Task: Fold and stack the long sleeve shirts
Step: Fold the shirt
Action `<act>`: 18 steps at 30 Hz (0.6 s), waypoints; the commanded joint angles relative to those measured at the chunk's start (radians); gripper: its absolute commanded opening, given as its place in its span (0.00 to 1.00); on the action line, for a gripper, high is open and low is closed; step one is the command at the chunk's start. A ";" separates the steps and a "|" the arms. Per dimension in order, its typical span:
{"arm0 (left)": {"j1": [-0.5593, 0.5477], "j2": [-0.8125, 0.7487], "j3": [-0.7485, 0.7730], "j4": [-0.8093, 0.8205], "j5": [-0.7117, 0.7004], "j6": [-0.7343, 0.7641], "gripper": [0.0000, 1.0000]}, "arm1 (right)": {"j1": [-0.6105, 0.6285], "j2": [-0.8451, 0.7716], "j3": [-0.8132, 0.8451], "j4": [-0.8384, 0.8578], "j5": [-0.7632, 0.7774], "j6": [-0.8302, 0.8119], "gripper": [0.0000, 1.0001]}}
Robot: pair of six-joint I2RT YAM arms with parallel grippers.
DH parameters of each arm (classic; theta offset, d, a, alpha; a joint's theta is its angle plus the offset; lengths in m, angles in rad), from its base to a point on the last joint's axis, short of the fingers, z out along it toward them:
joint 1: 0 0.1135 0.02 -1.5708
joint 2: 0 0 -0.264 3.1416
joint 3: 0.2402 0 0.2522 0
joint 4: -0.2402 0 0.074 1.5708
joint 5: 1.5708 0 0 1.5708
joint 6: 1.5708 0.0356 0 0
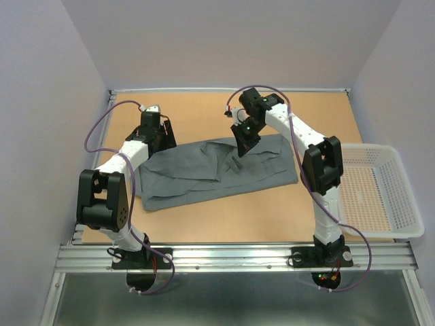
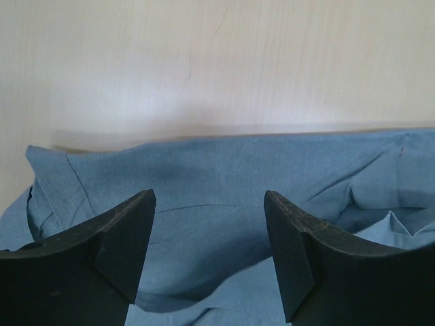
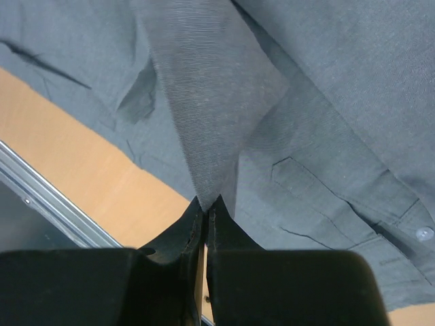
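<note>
1. Shirt (image 1: 217,173) is lying rumpled and stretched sideways across the middle of the worktop (image 1: 204,221), between the two arms. Only one is showing.
2. Left tool (image 2: 209,197) is hanging over the shirt's far left edge with its jaws spread wide, gripping nothing. Cloth is showing beneath both fingers, with bare worktop beyond.
3. Right tool (image 3: 206,202) is pinching a fold near the shirt's far middle. Its jaws are closed tight on the fold, and the cloth is tenting up to the fingertips.
4. Basket (image 1: 367,147) is sitting at the worktop's right edge, apart from the shirt.
5. Handling, as I am judging it: the cloth is looking light, soft and limp, so it is likely to sag, drag and bunch rather than hold a crease. It is not fragile. Seams, hem, collar or cuffs are offering the firmest hold, with the two tools taking points well apart.
6. No brand, label or writing is showing legibly. One pale button (image 3: 423,233) is showing on a stitched band.
</note>
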 commanded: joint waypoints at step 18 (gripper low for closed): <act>-0.006 -0.227 -0.088 -0.074 0.002 0.000 0.77 | -0.100 0.002 0.052 -0.058 -0.024 0.164 0.05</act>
